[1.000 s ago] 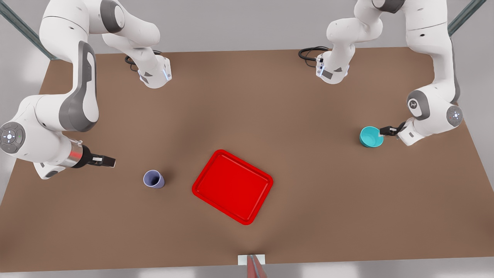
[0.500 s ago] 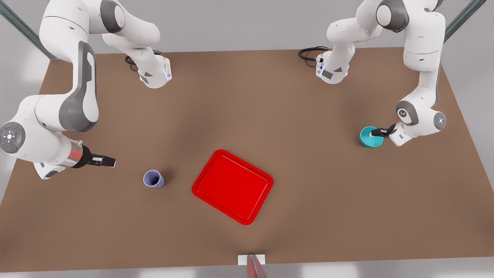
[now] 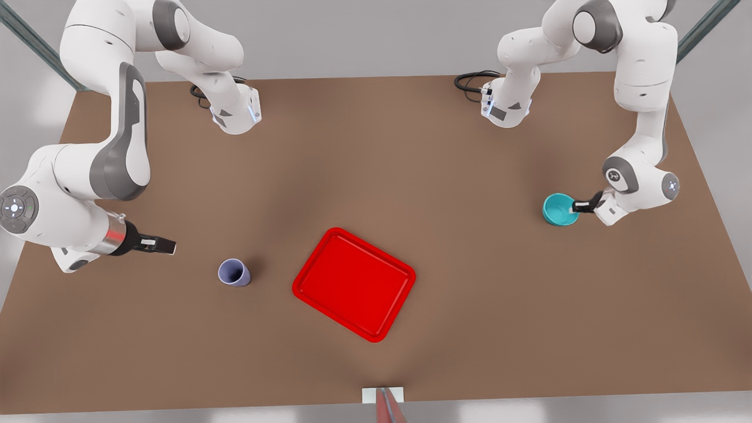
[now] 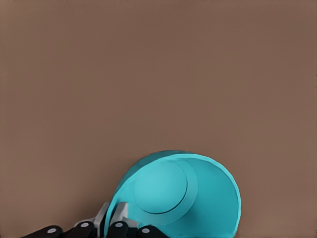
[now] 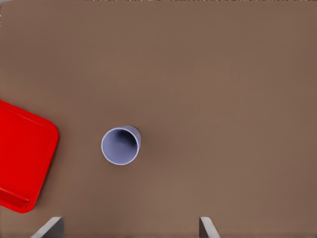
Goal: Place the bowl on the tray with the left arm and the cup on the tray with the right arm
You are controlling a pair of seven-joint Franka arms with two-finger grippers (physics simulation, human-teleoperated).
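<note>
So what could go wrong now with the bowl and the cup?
The left tool pinches just one side of the bowl at its rim, so the bowl could tilt or slip out on the way to the tray.

The right tool, open, waits apart from the cup. The cup is narrow and upright, so a bump might knock it over.

The cup stands near the tray's edge, so a push could slide it against the rim.

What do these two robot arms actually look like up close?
Both arms are glossy white with rounded segments and dark grey joint bands. Black cables loop at their bases on the brown table. The right gripper is black behind a silvery, red-tinted cuff; the left gripper has black fingers with pale tips. Round caps carry small lit marks.
</note>
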